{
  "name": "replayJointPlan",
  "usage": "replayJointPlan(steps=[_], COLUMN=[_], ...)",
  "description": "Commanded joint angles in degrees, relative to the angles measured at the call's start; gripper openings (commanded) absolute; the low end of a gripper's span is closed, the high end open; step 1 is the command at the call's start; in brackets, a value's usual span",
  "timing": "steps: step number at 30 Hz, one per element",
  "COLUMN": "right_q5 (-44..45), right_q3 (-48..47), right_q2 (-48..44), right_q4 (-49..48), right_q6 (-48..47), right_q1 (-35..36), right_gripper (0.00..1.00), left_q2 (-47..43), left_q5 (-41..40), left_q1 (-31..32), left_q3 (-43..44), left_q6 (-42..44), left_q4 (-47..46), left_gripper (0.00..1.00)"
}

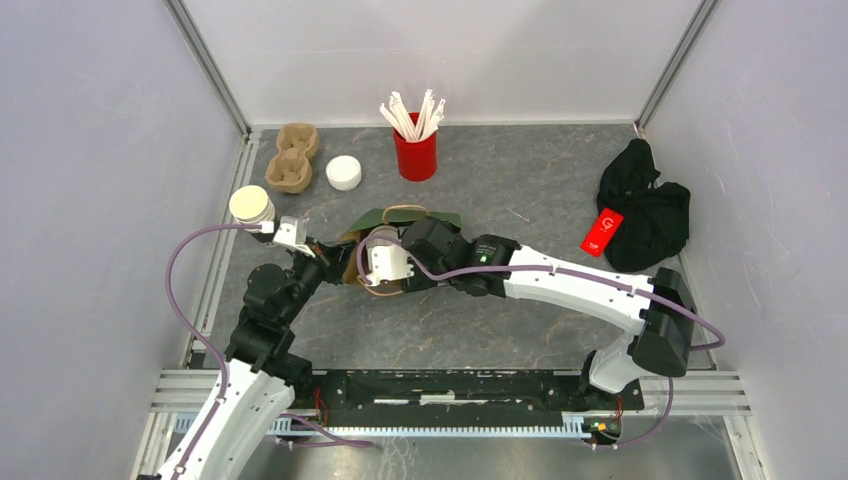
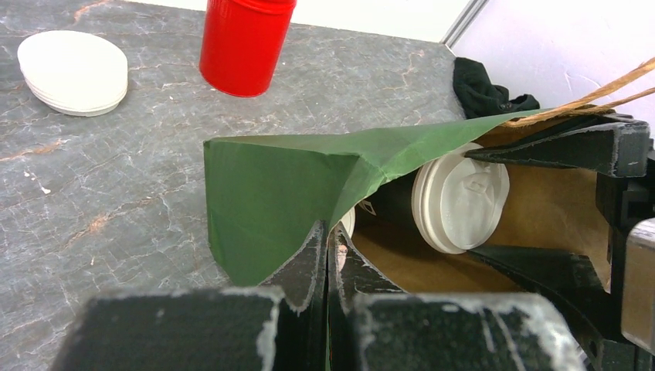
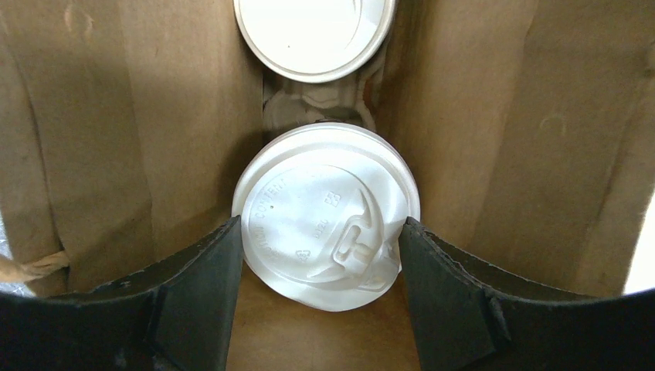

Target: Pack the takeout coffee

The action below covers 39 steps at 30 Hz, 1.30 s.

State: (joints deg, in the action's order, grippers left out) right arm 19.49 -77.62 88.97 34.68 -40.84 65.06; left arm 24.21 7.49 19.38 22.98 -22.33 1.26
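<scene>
Fingers (image 2: 309, 267) of the left gripper (image 2: 328, 243) are pressed together, pinching the edge of the green paper bag with a brown inside (image 2: 286, 185). Inside the bag's mouth I see the right gripper (image 3: 320, 232), its two black fingers (image 3: 201, 286) spread wide and touching either side of a small black paper cup with a round white plastic sip lid (image 3: 328, 212), the lid tilted. Deeper in the bag, just past that cup, sits a second lidded cup (image 3: 313, 31), only its white top showing.

On the grey stone-pattern table (image 1: 500, 190), left of the bag, stands a stack of lidless cups with cream insides (image 1: 250, 205). Behind the bag and to its left are a brown pulp cup carrier (image 1: 292, 157) and a loose stack of white lids (image 1: 343, 173). Straight behind the bag is a red holder full of white sticks (image 1: 415, 150). Well right of the bag lies a crumpled black cloth (image 1: 645, 205) with a red card (image 1: 601, 232) at its near edge.
</scene>
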Motion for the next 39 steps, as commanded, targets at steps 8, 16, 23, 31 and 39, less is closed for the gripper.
replayJointPlan(steps=[8, 16, 23, 31, 39], right_q5=[-1.48, -0.38, 1.39, 1.47, 2.57], right_q3=[-4.43, -0.81, 6.81, 7.48, 7.46], right_q2=[0.75, -2.99, -3.54, -2.05, -1.30], right_q4=[2.95, -1.58, -12.18, -14.65, -14.17], right_q6=[1.94, 5.36, 1.54, -2.31, -4.78], right_q1=[-1.61, -1.05, -1.38, -2.30, -4.00], right_gripper=[0.45, 0.45, 0.44, 0.44, 0.44], left_q2=[0.43, 0.07, 1.27, 2.54, 3.15], left_q5=[-4.74, -7.31, -7.28, -6.16, -4.46], left_q1=[3.20, 5.88, 6.14, 6.12, 6.14], left_q3=[1.77, 2.00, 2.78, 4.90, 7.53], left_q6=[-0.72, -0.58, -0.53, -1.08, -2.02], left_q4=[3.37, 4.90, 5.36, 6.33, 9.96], left_gripper=[0.02, 0.02, 0.02, 0.02, 0.02])
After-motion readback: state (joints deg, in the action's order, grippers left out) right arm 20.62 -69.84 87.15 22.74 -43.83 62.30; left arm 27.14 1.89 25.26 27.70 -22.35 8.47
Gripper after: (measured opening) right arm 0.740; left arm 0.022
